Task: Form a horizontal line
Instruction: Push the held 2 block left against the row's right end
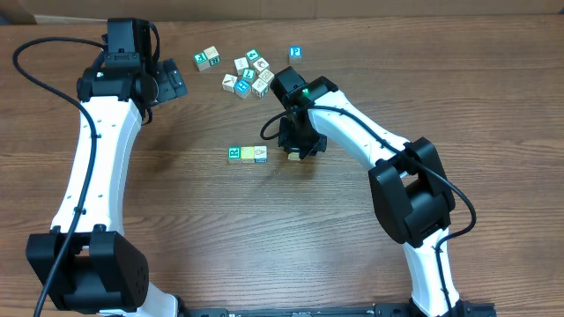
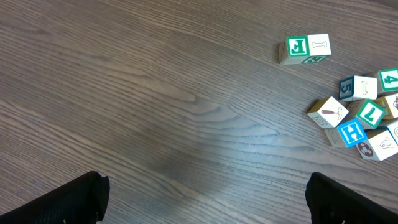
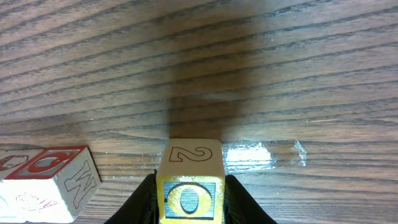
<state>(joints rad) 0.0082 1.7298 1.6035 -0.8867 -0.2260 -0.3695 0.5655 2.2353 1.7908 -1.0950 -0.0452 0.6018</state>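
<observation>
Three wooden letter blocks [image 1: 248, 154] lie side by side in a short row at mid table. My right gripper [image 1: 293, 151] is shut on a yellow "O" block [image 3: 190, 186] with a "2" on its top, held just right of that row; the row's end block with a red "O" and a "W" [image 3: 46, 180] shows at the left of the right wrist view. A heap of loose blocks [image 1: 249, 74] lies at the back. My left gripper [image 2: 202, 199] is open and empty, over bare table left of the heap [image 2: 360, 118].
A pair of blocks [image 1: 207, 59] sits left of the heap, also in the left wrist view [image 2: 305, 48]. A single blue block [image 1: 295, 53] lies at the back middle. The table's far edge runs just behind the blocks.
</observation>
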